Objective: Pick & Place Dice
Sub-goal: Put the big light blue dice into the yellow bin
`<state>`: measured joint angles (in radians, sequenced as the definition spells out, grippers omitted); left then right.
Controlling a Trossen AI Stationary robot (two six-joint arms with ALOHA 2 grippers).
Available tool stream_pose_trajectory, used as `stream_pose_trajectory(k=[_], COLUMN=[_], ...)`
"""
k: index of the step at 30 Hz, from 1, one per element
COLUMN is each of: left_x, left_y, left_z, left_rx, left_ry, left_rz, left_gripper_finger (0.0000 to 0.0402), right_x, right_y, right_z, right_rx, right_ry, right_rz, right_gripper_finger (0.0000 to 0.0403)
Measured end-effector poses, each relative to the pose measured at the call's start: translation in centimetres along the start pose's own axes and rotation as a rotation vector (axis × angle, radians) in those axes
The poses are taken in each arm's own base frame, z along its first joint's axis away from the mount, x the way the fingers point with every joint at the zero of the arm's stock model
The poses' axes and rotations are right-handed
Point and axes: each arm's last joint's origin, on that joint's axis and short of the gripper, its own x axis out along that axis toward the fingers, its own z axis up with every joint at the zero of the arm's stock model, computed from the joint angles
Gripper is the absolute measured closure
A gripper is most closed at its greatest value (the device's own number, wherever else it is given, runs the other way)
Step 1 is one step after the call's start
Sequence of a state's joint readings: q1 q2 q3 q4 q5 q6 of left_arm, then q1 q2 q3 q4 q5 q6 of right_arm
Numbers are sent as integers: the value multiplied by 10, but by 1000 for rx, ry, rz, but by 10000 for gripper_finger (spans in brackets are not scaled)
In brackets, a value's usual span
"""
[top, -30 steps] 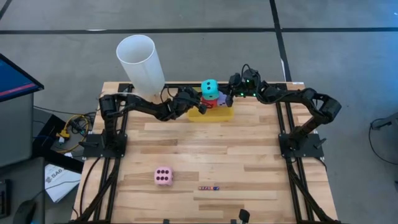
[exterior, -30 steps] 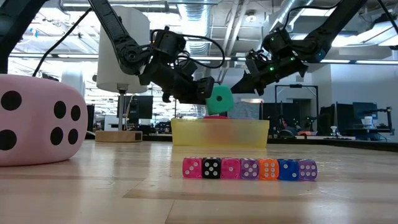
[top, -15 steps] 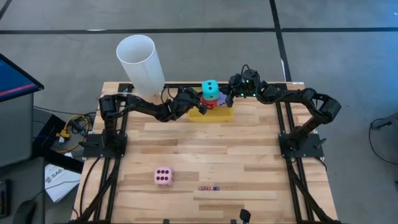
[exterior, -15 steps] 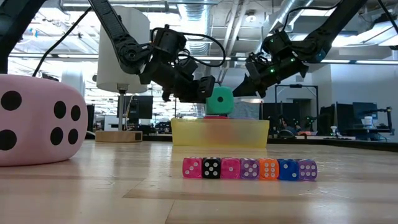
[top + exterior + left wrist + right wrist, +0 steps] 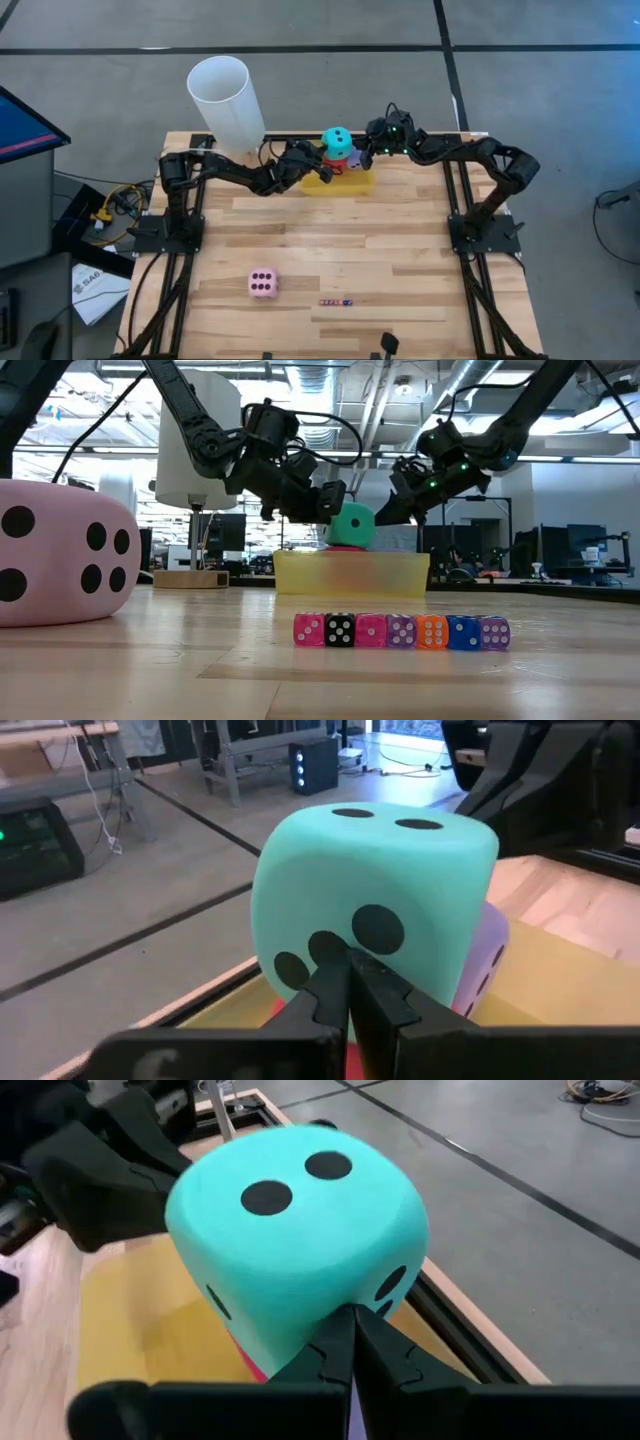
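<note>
Two grippers, left (image 5: 306, 160) and right (image 5: 368, 148), flank the cyan die (image 5: 337, 142) stacked in the yellow tray (image 5: 362, 183), fingers together; nudge gently, keeping it balanced.

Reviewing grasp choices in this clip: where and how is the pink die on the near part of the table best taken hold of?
The pink die sits flat and alone on the table, six pips up, no neighbour touching. Probably best from straight above, fingers closing on two opposite vertical faces at mid-height. It looks soft, so a gentle squeeze should do. Both grippers are at the yellow tray.
</note>
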<state>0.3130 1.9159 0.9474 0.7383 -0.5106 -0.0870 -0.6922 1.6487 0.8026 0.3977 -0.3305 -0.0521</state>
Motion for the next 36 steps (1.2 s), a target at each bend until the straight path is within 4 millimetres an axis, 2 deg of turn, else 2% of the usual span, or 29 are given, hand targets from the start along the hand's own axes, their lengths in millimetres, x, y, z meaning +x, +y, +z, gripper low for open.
stream_pose_trajectory(k=[9, 19, 36], left_x=[0, 4, 5], left_y=[1, 9, 12], left_z=[-2, -2, -2], left_rx=[18, 12, 11], left_ry=[23, 20, 19], left_rz=[16, 74, 97], left_gripper_finger=[402, 402, 401], right_x=[-2, -1, 1], right_y=[0, 3, 11], right_z=[13, 8, 14], right_rx=[-10, 1, -63], right_ry=[-31, 12, -44], right_rz=[-4, 35, 39], right_gripper_finger=[403, 403, 403])
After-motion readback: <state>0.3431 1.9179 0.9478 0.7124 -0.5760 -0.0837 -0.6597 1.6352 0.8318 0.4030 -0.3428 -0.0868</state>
